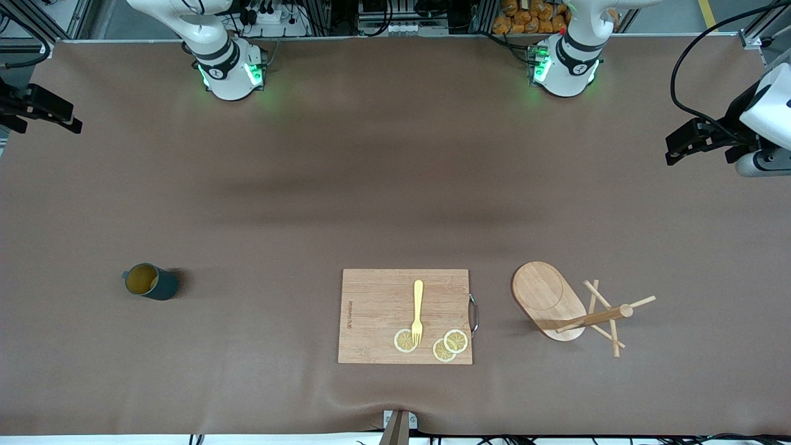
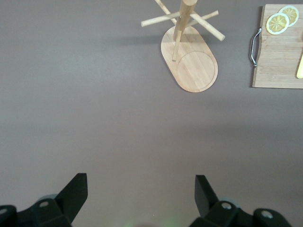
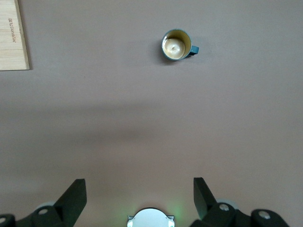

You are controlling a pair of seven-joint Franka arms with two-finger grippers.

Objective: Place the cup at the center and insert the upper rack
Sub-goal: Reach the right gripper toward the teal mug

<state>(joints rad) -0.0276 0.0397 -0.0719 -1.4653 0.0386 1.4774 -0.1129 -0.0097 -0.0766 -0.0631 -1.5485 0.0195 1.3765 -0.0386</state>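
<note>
The dark teal cup (image 1: 150,282) stands upright on the table toward the right arm's end; it also shows in the right wrist view (image 3: 176,46), yellowish inside, nothing near it. The wooden mug tree (image 1: 556,303) stands on its oval base toward the left arm's end; in the left wrist view (image 2: 191,59) its pole and pegs show. My left gripper (image 1: 676,148) hangs open and empty over the left arm's end of the table, jaws wide apart (image 2: 140,189). My right gripper (image 1: 65,117) hangs open and empty over the right arm's end (image 3: 139,189).
A rectangular wooden cutting board (image 1: 405,315) lies between cup and mug tree, carrying a yellow fork (image 1: 418,309) and three lemon slices (image 1: 456,340). Its metal handle (image 1: 474,314) faces the mug tree. The brown table cover (image 1: 395,185) is bare toward the arms' bases.
</note>
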